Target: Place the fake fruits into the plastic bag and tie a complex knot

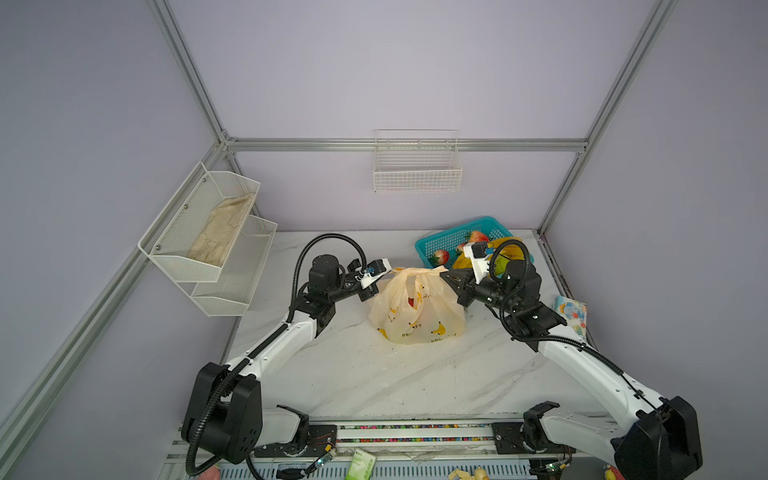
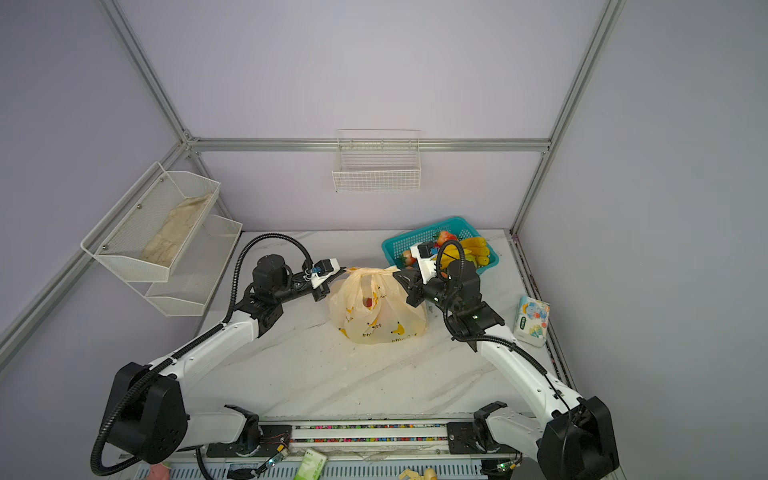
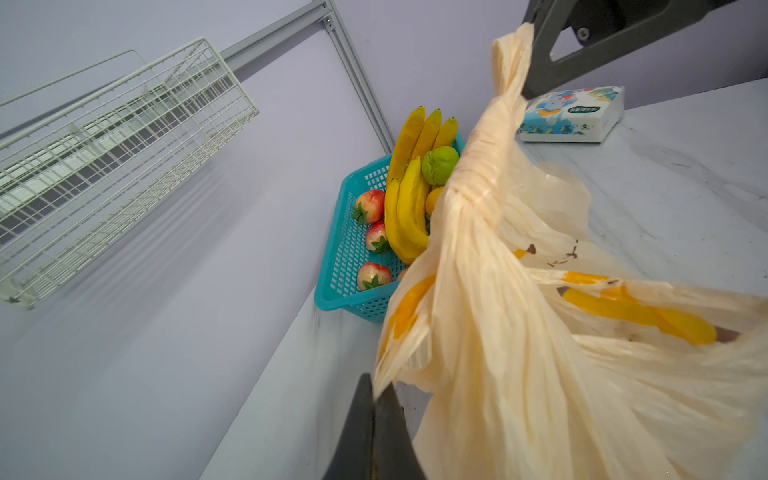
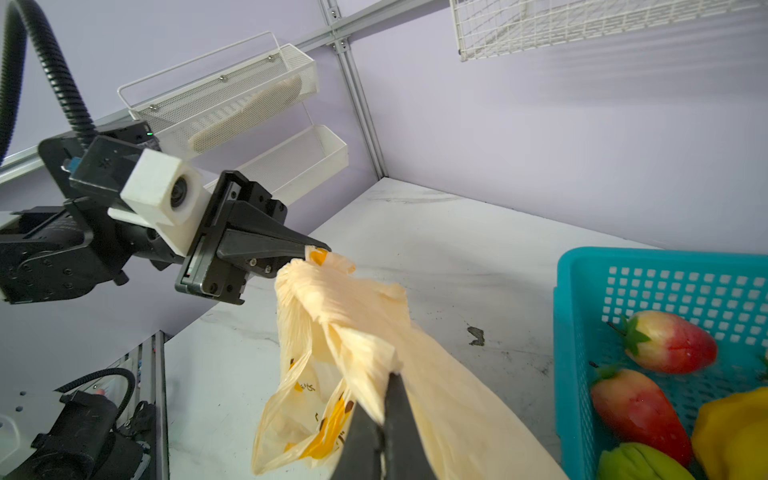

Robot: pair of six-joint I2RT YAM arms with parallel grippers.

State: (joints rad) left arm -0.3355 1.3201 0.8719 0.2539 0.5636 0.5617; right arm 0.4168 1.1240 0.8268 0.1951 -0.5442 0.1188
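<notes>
Bag (image 1: pixel 419 320) sits upright in the middle of the table (image 1: pixel 374 374) in both top views, with something red showing through its side. Your left gripper (image 1: pixel 390 272) and right gripper (image 1: pixel 444 272) each pinch one loose end of the knot (image 1: pixel 415 272) at the bag's top, jaws closed on plastic. More fake fruits (image 1: pixel 476 237) lie in the teal basket (image 1: pixel 440 243) behind your right arm. A tissue pack (image 1: pixel 571 312) lies near the table's right edge.

Left wrist view: your left gripper (image 3: pixel 374 399) is clamped narrow on a handle end. The twisted strip runs through the knot (image 3: pixel 469 187) to the right gripper (image 3: pixel 527 88). Bananas (image 3: pixel 409 212), strawberries (image 3: pixel 370 206) and a green fruit (image 3: pixel 440 165) are in the basket (image 3: pixel 345 266).

Right wrist view: your right gripper (image 4: pixel 386 403) is nipped tight on the other end. The left gripper (image 4: pixel 318 251) grips the far end, with the bag (image 4: pixel 299 419) below.
</notes>
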